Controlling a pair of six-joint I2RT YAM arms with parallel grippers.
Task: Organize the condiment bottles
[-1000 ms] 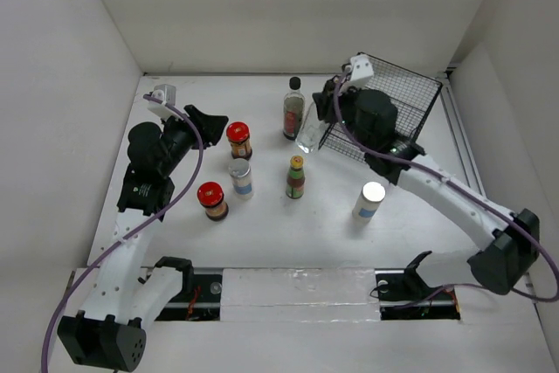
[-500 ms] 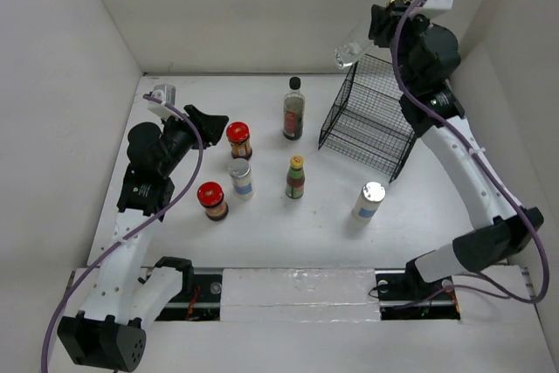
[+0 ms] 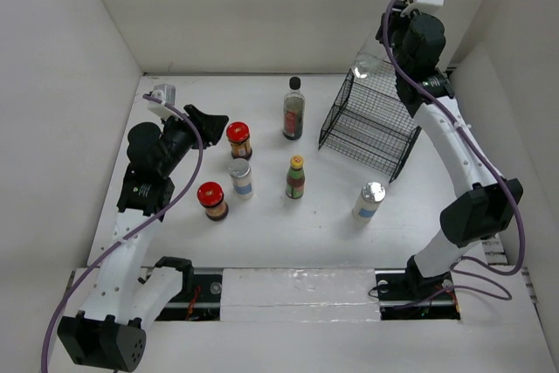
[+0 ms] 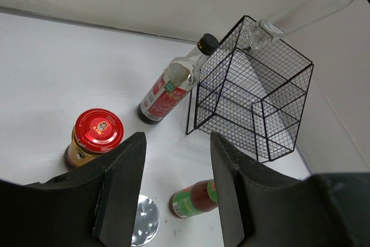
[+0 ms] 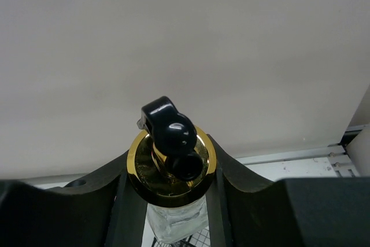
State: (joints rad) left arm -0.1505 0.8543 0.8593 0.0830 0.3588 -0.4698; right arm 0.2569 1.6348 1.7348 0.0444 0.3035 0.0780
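**A:** Overhead view. Where is each item?

**B:** The right gripper [image 3: 387,48] is high at the back right and holds the clear bottle [image 3: 365,65] above the rear top edge of the wire basket [image 3: 367,128]. The basket stands on the table [image 3: 288,233] at the right. The other six bottles and jars stand upright on the table. The dark bottle [image 3: 294,111] is just left of the basket, and the green bottle [image 3: 296,178] stands nearer the arm bases. The rear red-lidded jar [image 3: 238,140] is just beside the left gripper [image 3: 212,122]. The left white jar [image 3: 240,178] is close in front of that jar, and the front red-lidded jar [image 3: 211,200] is to its left. The right white jar [image 3: 370,200] stands apart, in front of the basket.

**A:** Left wrist view. What is the finger state?

**B:** The fingers [image 4: 121,189] are spread with nothing between them. Beyond them are the rear red-lidded jar [image 4: 95,137], the dark bottle [image 4: 170,85], the green bottle [image 4: 193,199] and the basket [image 4: 254,102]. The clear bottle [image 4: 300,13] is tilted, with its lower end at the basket's top corner. I cannot tell whether they touch.

**A:** Right wrist view?

**B:** The fingers [image 5: 231,183] are closed on both sides of the clear bottle's neck, just below its gold top [image 5: 199,157]. A black spout [image 5: 170,134] points toward the camera.
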